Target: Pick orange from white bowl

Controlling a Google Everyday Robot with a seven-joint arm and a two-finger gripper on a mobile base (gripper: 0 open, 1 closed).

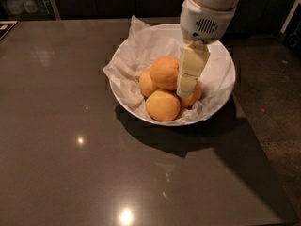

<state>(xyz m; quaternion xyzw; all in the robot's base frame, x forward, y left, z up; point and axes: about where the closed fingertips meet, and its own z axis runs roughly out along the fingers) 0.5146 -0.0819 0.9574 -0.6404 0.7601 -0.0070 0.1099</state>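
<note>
Inside the white bowl (225,91), gripper (186,91) beside the top orange (164,72), grip state unclear

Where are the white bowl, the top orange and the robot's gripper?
white bowl (231,79): camera view, right rim.
top orange (163,72): camera view, its middle.
gripper (185,90): camera view, lower end, inside the bowl.

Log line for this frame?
phase: pre-grasp | claw: in white bowl, tip by right side of top orange | oranges: piled on paper, none lifted
</note>
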